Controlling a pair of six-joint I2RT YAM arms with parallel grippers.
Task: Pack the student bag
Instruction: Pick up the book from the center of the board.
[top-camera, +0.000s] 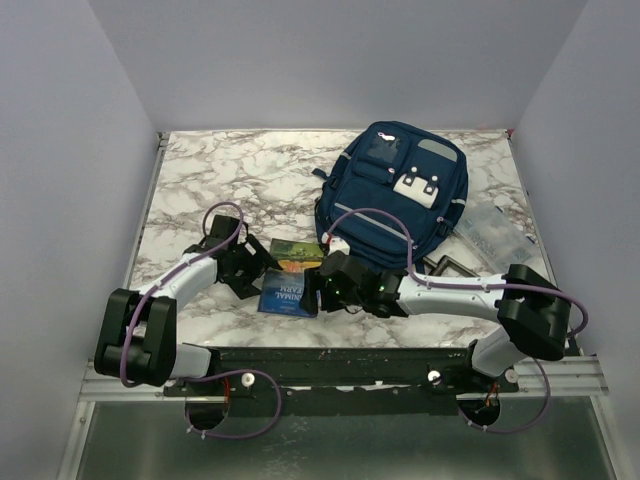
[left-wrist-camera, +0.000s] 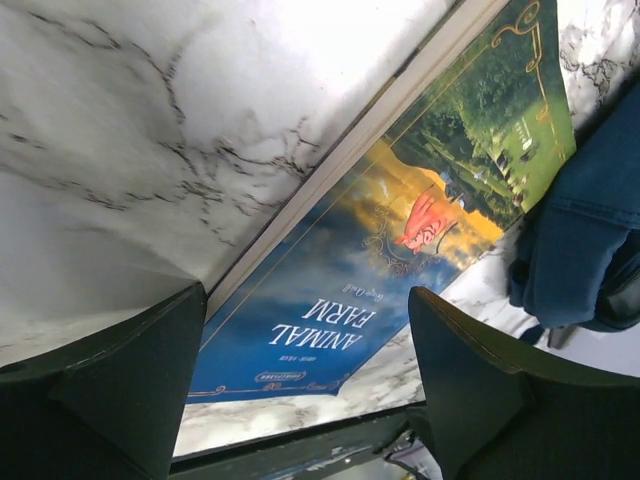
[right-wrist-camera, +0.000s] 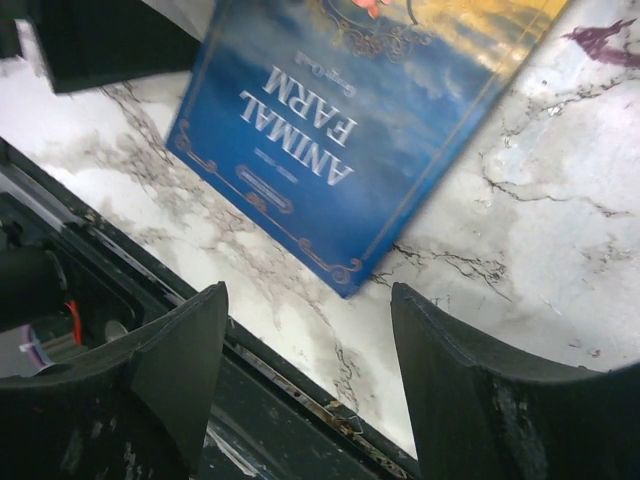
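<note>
The student bag (top-camera: 400, 195), a navy backpack with white buckle clips, lies at the back centre-right of the marble table (top-camera: 200, 180). A blue "Animal Farm" book (top-camera: 290, 285) lies flat in front of the bag's near-left corner. My left gripper (top-camera: 262, 262) hovers low at the book's left side; in the left wrist view it (left-wrist-camera: 308, 293) is open, the book (left-wrist-camera: 380, 270) showing between its fingers and the bag (left-wrist-camera: 590, 220) at the right. My right gripper (top-camera: 318, 290) is by the book's near right corner. In the right wrist view it (right-wrist-camera: 308, 290) stands open over bare marble just below the book (right-wrist-camera: 360, 120).
A clear plastic pouch (top-camera: 495, 235) and a small dark frame (top-camera: 447, 266) lie right of the bag. The black rail of the table's front edge (right-wrist-camera: 300, 390) runs just under the right gripper. Grey walls enclose the table on three sides.
</note>
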